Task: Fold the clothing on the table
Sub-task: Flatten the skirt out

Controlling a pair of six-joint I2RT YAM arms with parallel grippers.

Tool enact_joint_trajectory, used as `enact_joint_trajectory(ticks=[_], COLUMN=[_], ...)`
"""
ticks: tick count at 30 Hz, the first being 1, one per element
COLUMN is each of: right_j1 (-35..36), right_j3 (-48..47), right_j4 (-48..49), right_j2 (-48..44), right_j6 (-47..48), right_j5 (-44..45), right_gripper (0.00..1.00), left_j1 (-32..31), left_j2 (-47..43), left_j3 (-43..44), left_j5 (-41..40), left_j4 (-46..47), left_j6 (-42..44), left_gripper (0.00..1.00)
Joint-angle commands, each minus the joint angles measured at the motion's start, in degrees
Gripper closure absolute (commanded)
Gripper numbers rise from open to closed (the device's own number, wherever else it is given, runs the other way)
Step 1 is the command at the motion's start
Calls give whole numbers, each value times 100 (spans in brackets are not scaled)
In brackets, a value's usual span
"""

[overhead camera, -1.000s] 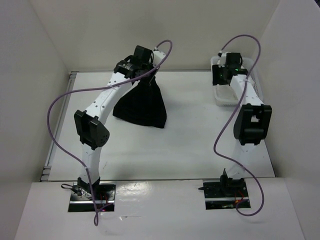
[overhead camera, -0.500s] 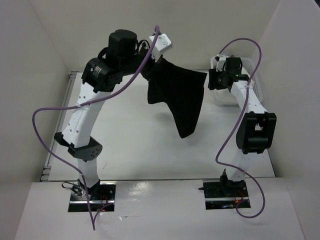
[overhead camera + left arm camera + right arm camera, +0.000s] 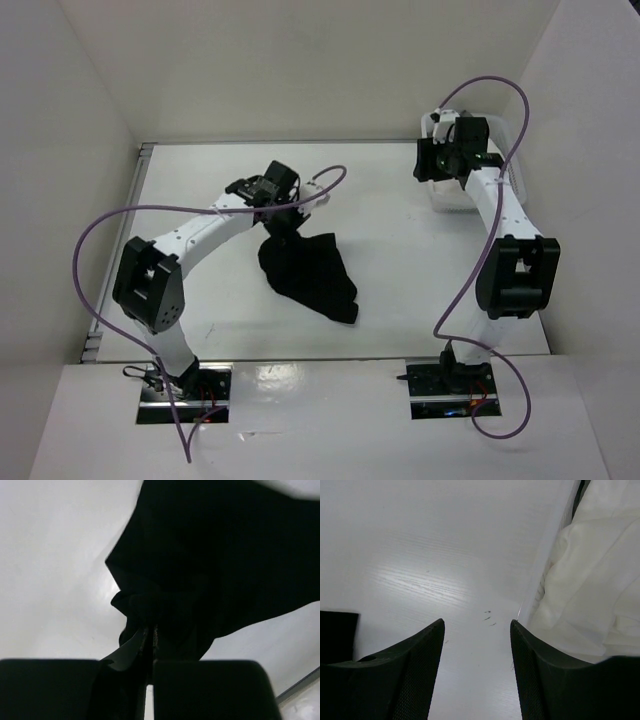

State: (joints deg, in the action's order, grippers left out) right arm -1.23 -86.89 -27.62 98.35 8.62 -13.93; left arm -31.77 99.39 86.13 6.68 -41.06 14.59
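Note:
The black clothing [image 3: 308,275] lies crumpled on the white table [image 3: 400,290], spreading from the middle toward the front. My left gripper [image 3: 276,222] is low over its far edge and shut on a pinch of the fabric. In the left wrist view the clothing [image 3: 215,560] fills the upper frame and bunches between the closed fingers [image 3: 200,690] of the left gripper [image 3: 150,635]. My right gripper [image 3: 428,160] hovers at the far right, open, with nothing between its fingers [image 3: 420,670]; the right gripper [image 3: 477,625] looks down on bare table [image 3: 420,555].
A white basket [image 3: 442,192] holding white cloth [image 3: 590,580] stands at the far right, just beside my right gripper. White walls enclose the table on three sides. A metal edge strip [image 3: 118,250] runs along the left side.
My left arm swung the clothing up into the air, then came down and forward; the garment now lies on the table nearer the front. The right arm barely moved.

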Motion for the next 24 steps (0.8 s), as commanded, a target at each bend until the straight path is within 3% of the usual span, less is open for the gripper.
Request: enact_joint_trajectory(ticks=[1, 7, 24], right_j1=[141, 500, 2733], right_j3=[50, 50, 137], right_j4=[169, -16, -235], right_j2=[-281, -158, 1388], right_j6=[61, 253, 290], right_j5=[-110, -110, -250], right_gripper=[40, 40, 42], left_j1=[504, 1199, 2376], left_j2=[175, 976, 1108], left_j3=[-579, -799, -1555], left_j5=[-1, 123, 580], left_j4=[784, 1003, 880], left_j6=[-228, -404, -940], left_gripper=[100, 100, 100])
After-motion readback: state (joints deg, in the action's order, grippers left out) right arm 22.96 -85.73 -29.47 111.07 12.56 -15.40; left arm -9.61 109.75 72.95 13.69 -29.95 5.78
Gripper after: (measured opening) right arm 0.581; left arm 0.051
